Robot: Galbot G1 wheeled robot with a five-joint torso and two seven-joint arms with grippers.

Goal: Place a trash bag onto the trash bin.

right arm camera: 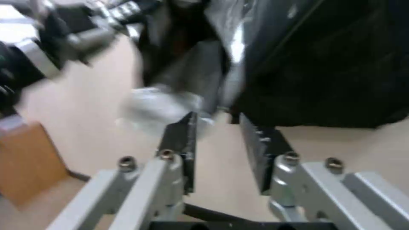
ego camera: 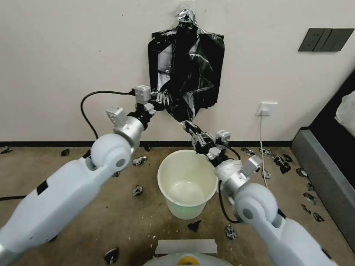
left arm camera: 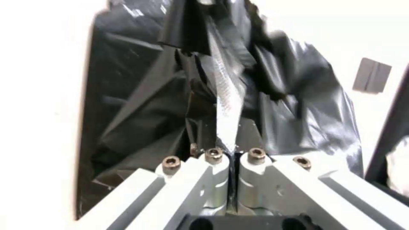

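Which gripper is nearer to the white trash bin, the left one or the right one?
Right. The right gripper hangs just above the trash bin rim; the left gripper is higher, at the trash bag on the wall.

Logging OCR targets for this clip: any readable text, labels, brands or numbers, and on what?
None readable.
Trash bag on the wall: glossy black, no print.
Trash bin: plain white, no label.
Dark wall panel: no markings legible.
White wall socket: no text legible.
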